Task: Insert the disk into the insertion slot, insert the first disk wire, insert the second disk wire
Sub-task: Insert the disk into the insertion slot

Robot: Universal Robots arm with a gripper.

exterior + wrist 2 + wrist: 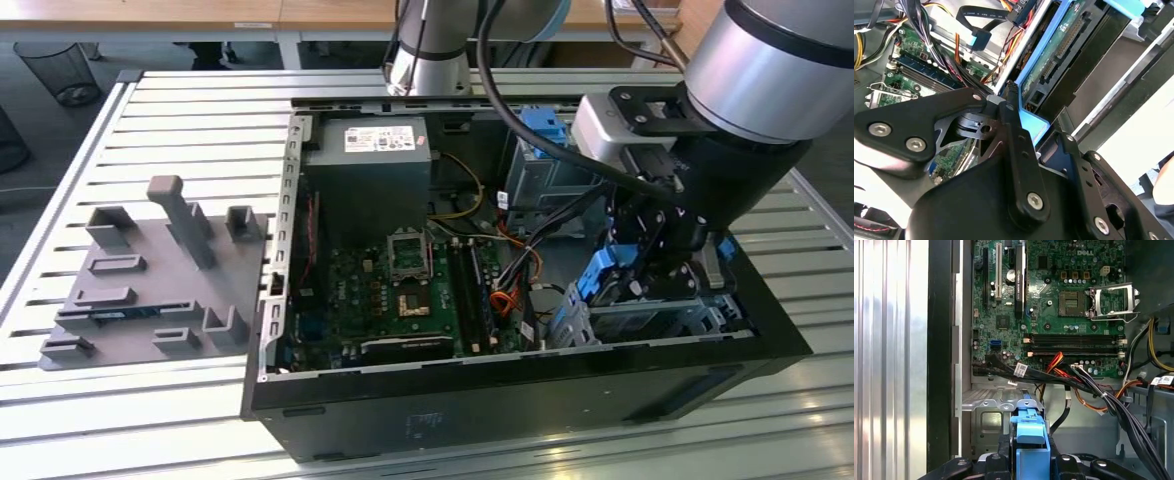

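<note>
Second wrist view: fingers (1016,150) closed on the disk (1064,45) by its blue frame (1031,125); cables (979,35) close beside.
Exterior view: disk on edge at the insertion slot (647,318), tall grey cage (534,170) near it; 1 fixture plate (147,300) on the bench (200,100).
First wrist view: cable bundle (1079,382) skirts the slot, beside motherboard (1064,290).

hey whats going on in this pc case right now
A single robot arm is working inside an open computer case. Its tool is clamped on the disk, the drive in the blue frame, holding it on edge right over the insertion slot, the low silver cage. The disk is not lying in the slot yet, and its connector edge looks bare in the second wrist view.
</note>
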